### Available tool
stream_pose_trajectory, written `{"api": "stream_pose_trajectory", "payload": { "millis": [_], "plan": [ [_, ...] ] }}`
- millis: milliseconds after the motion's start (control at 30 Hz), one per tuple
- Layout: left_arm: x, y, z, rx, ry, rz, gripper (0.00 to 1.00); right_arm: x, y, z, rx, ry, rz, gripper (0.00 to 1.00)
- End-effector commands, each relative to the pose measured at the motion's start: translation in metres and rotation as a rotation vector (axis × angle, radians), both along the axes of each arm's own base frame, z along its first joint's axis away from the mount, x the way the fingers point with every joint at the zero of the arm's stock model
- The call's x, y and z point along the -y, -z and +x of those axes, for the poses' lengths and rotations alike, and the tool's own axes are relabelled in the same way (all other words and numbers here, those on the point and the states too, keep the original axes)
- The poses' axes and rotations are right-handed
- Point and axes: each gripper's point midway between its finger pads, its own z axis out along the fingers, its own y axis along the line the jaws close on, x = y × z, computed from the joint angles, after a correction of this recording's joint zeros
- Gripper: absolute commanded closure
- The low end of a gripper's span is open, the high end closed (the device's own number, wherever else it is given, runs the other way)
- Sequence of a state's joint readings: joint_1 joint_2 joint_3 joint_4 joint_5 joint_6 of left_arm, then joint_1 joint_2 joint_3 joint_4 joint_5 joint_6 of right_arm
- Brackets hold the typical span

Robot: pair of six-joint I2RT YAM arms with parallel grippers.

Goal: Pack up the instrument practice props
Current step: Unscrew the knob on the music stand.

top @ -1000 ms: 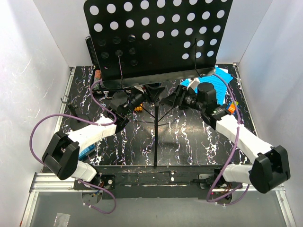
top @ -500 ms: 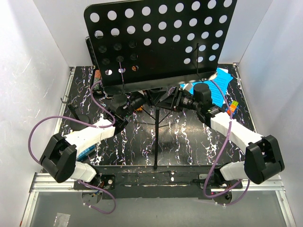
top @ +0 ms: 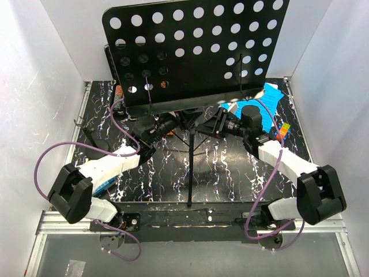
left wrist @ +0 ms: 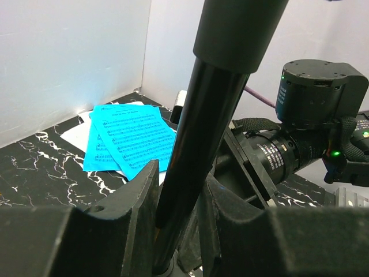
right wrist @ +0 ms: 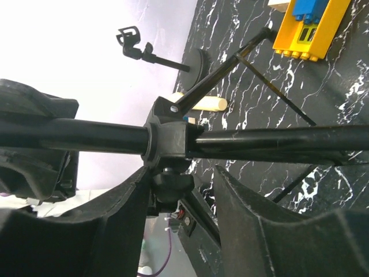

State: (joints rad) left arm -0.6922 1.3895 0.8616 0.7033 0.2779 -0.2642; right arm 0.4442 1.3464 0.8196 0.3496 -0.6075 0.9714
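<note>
Music stand (top: 192, 40) clamped in left end effector (left wrist: 180, 184); right end effector (right wrist: 184, 173) straddles its collar (right wrist: 167, 141), unclenched.

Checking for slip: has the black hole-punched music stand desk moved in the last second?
Yes. The black hole-punched music stand desk has shifted down the top view: its upper-left corner, earlier cut off, now shows against the white back wall.

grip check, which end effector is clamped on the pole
Left end effector, shut on the music stand pole; right end effector sits open around the collar knob.
</note>
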Motion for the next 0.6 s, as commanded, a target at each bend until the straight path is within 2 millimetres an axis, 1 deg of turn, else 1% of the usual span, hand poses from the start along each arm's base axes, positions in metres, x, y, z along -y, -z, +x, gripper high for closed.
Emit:
{"api": "stream_pose_trajectory", "payload": {
  "millis": [0,167,200,300,333,367,500,567],
  "plan": [
    [0.014,0.07,-0.024,-0.297,0.082,0.107,1.0,0.009,-0.016,-0.003,0.048,-0.006,0.056,0.5],
    [0.017,0.071,-0.023,-0.301,0.09,0.112,1.0,0.01,-0.018,-0.001,0.057,-0.008,0.07,0.61],
    [0.018,0.071,-0.023,-0.304,0.094,0.112,1.0,0.009,-0.019,0.0,0.057,-0.013,0.075,0.65],
    [0.019,0.072,-0.023,-0.309,0.098,0.118,1.0,0.006,-0.024,0.0,0.06,-0.043,0.088,0.81],
    [0.019,0.07,-0.023,-0.307,0.096,0.117,1.0,0.005,-0.025,0.0,0.06,-0.047,0.089,0.87],
    [0.019,0.07,-0.022,-0.307,0.093,0.117,1.0,0.005,-0.024,0.0,0.06,-0.049,0.086,0.98],
    [0.018,0.068,-0.02,-0.312,0.081,0.112,1.0,0.005,-0.027,-0.001,0.119,-0.047,0.05,0.99],
    [0.018,0.068,-0.019,-0.32,0.074,0.11,1.0,0.004,-0.028,-0.004,0.185,-0.042,-0.008,0.99]
  ]
}}
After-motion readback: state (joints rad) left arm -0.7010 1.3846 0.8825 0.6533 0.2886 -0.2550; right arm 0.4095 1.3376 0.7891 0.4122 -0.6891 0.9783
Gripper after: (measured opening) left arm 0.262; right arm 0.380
